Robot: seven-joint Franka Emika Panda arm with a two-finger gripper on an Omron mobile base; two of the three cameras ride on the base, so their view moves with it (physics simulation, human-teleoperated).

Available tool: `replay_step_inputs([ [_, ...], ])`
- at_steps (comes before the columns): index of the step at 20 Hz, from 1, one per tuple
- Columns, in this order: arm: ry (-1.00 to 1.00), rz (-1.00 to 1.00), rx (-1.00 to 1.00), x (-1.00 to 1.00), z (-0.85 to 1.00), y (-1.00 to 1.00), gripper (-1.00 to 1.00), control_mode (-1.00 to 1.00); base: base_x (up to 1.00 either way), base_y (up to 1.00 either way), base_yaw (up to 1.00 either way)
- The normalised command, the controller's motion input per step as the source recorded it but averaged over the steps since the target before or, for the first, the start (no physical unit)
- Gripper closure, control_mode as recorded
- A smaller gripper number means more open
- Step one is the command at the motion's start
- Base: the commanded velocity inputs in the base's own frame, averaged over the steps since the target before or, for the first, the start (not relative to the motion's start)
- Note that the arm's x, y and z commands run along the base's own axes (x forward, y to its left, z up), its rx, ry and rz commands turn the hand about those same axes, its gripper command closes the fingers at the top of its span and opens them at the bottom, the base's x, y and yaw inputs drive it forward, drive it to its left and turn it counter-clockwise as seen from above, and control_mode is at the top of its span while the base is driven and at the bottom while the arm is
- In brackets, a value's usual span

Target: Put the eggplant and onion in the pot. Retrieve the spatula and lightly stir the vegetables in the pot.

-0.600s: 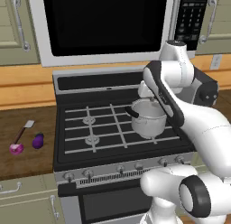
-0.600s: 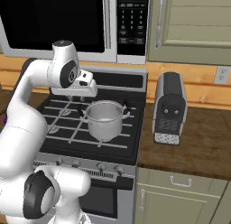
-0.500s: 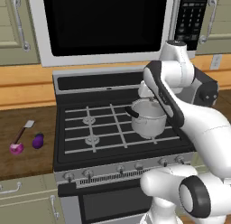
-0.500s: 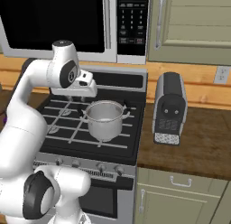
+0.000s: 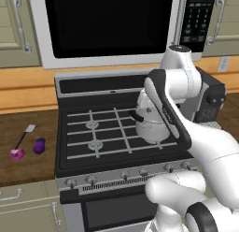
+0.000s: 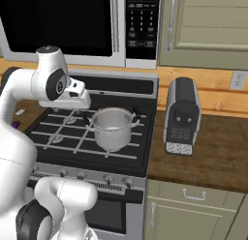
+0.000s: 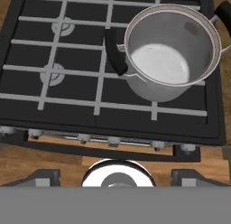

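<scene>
Arm (image 5: 168,109) moved, blocking pot (image 6: 112,127).

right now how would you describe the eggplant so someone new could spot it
Find the stove, then look to the wooden counter on its left. Three small things lie there close together; the eggplant is the one nearest the stove. It is a dark purple glossy oval, unlike the rounder pink onion and the thin-handled spatula.

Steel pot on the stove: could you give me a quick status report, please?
Gripper open, holding nothing. Shiny silver steel pot empty on stove grate. Dark purple eggplant, pink onion, wooden-handled spatula on counter left of stove. Arm partly blocking pot in left view.
</scene>
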Motion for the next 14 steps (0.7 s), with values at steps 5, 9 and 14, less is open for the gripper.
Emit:
replay_step_inputs([
  [5, 0.01, 0.00, 0.00, 0.00, 0.00, 0.99, -1.00, -1.00, 0.00, 0.00, 0.00],
  [9, 0.05, 0.00, 0.03, 0.00, -0.10, 1.00, -1.00, -1.00, 0.00, 0.00, 0.00],
  [14, 0.02, 0.00, 0.07, 0.00, -0.25, 0.99, -1.00, -1.00, 0.00, 0.00, 0.00],
])
